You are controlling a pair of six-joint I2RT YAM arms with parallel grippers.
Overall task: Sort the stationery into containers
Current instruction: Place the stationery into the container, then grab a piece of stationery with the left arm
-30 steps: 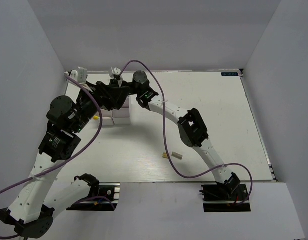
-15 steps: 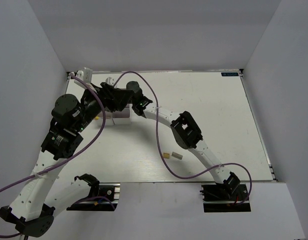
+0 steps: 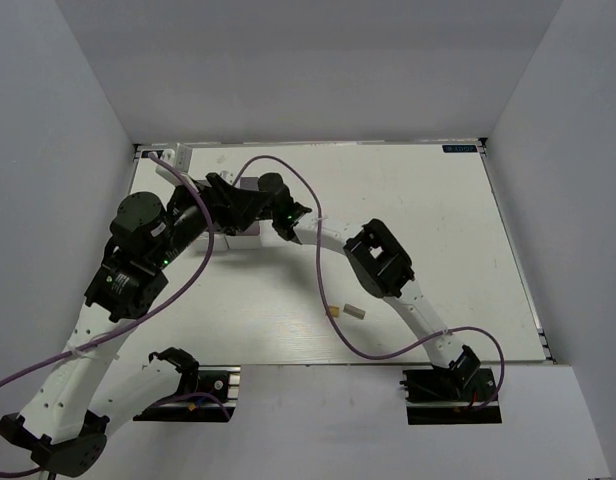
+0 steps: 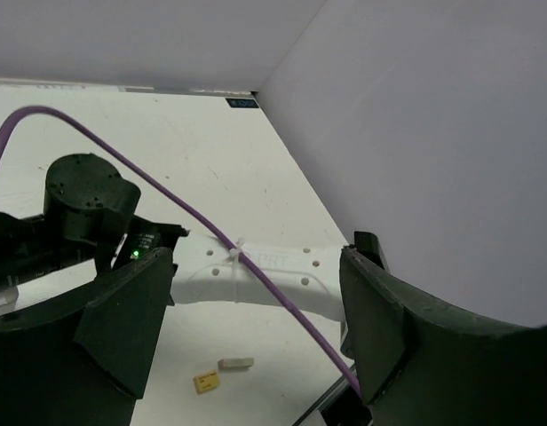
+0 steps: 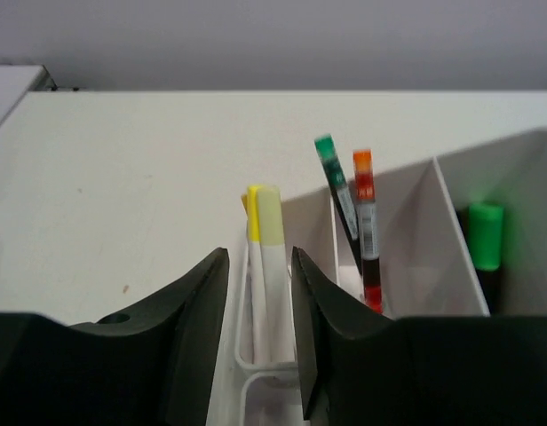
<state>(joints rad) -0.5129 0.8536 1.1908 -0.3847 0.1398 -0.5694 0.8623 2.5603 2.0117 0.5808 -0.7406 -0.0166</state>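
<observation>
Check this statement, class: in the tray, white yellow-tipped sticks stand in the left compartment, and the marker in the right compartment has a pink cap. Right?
No. The marker in the right compartment has a green cap, not pink, as the right wrist view shows. The white yellow-tipped sticks do stand in the left compartment of the tray.

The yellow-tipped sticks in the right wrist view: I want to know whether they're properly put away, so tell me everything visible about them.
Two slim white sticks, plastic-looking, stand side by side and nearly upright in an end compartment of the white tray. One has a bright yellow tip, the other a paler yellow cap. Their lower ends sit inside the compartment. They show between the fingers of the open right gripper, with a sliver of gap on each side, seemingly untouched.
</observation>
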